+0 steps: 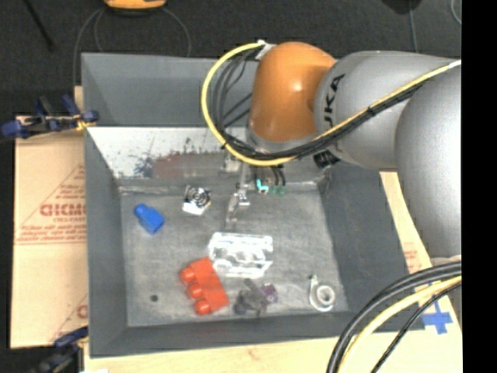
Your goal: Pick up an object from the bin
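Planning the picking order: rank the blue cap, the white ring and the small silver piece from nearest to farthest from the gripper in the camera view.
From the gripper:
1. small silver piece, just toward the view's left.
2. blue cap, farther left.
3. white ring, lower right.

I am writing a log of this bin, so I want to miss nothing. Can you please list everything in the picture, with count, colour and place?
blue piece: one, blue, left side of the floor
small metal piece: one, silver and black, towards the back, right of the blue piece
clear plastic piece: one, transparent, middle of the floor
red block: one, red, front, beside the clear plastic piece
dark piece: one, dark grey and purple, front, right of the red block
white ring: one, white, front right corner
bin: one, grey
arm: one, silver-grey with orange cover, from the right
gripper: one, over the back middle
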Controlling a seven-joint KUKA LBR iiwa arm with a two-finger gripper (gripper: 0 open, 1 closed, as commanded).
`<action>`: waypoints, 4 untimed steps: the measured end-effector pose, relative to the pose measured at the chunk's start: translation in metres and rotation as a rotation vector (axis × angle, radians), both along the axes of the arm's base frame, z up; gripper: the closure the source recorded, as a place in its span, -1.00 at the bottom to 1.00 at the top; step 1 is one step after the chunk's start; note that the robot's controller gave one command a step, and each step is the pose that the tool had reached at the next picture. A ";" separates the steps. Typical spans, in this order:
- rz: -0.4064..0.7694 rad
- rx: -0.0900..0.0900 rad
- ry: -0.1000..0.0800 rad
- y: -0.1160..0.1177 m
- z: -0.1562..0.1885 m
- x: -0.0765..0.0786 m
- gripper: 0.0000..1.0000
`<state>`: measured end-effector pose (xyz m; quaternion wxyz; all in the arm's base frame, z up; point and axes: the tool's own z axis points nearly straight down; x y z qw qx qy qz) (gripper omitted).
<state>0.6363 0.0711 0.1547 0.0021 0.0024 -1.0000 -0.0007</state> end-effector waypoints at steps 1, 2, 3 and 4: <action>-0.014 0.002 -0.018 -0.004 -0.022 -0.022 -1.00; -0.021 0.003 -0.020 -0.027 -0.024 -0.066 -1.00; -0.081 0.001 -0.005 -0.031 -0.035 -0.076 -1.00; -0.209 0.004 -0.004 -0.040 -0.078 -0.074 -1.00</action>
